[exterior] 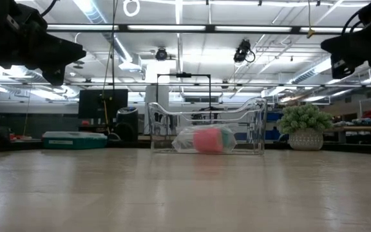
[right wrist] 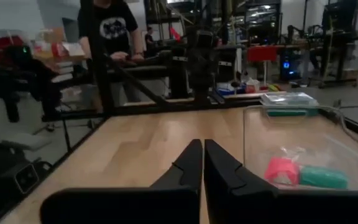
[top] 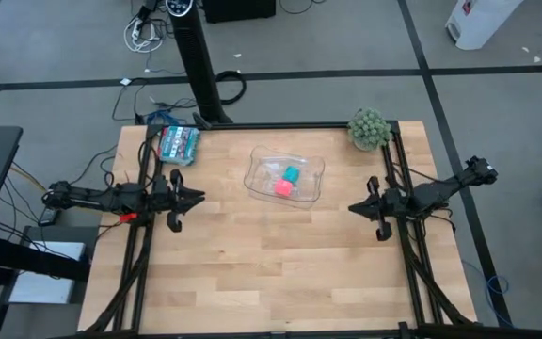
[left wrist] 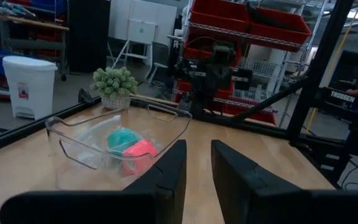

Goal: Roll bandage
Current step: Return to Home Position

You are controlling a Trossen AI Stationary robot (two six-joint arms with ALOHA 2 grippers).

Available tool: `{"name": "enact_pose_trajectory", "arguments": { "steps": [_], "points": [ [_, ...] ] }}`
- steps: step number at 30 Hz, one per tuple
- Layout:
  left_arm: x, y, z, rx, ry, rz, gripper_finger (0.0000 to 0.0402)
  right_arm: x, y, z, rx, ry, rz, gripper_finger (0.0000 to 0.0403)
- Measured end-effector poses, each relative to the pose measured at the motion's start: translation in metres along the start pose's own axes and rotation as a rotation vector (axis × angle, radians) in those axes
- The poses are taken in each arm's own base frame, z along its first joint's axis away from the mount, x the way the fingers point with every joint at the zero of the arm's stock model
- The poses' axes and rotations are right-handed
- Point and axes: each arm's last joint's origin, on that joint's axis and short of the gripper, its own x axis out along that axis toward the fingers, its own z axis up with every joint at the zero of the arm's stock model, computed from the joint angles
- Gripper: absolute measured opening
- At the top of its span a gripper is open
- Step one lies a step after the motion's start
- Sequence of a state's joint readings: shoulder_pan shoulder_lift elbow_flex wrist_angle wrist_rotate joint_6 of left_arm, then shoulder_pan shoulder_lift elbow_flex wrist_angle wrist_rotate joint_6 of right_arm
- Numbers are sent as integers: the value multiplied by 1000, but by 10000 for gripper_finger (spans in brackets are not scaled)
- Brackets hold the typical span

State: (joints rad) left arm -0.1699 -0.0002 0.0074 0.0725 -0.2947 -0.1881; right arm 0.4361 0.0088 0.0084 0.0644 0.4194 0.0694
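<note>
Both arms hang back at the sides of the wooden tabletop (top: 280, 268), well apart from everything on it. The left pincer (top: 196, 197) sits over the left edge, pointing inward. From its own wrist camera the left pincer (left wrist: 197, 149) shows a narrow gap between its two dark fingers, with nothing in it. The right pincer (top: 354, 207) hovers over the right edge, facing the other one. Seen from its wrist, the right pincer (right wrist: 202, 146) has its fingers pressed together, or as good as, and it too holds nothing.

Between the arms, toward the far side of the tabletop, stands a clear plastic bin (top: 252, 177). The bandage (top: 292, 174) lies inside it as a small compact teal roll, just beside a pink block (top: 283, 188). From the left wrist camera the bandage (left wrist: 122, 139) and block appear wrapped in a crinkled transparent bag (left wrist: 98, 134) on the floor of the bin (left wrist: 114, 118).

A small potted plant (top: 370, 127) stands at the far right corner of the tabletop. A flat teal-patterned packet (top: 179, 143) lies at the far left corner. Beyond the tabletop, a person in a dark T-shirt (right wrist: 110, 25) stands behind the left arm's frame.
</note>
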Motion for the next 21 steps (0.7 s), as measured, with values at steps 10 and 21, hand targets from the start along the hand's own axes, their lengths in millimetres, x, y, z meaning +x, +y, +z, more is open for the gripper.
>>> {"name": "enact_pose_trajectory", "arguments": {
  "steps": [10, 21],
  "points": [
    [0, 0, -2, 5, 17, 3, 80, 2, -1, 0, -23, 5, 13, 1],
    [0, 0, 1, -3, -10, -2, 80, 2, -1, 1, -19, -6, 14, 6]
  ]
}}
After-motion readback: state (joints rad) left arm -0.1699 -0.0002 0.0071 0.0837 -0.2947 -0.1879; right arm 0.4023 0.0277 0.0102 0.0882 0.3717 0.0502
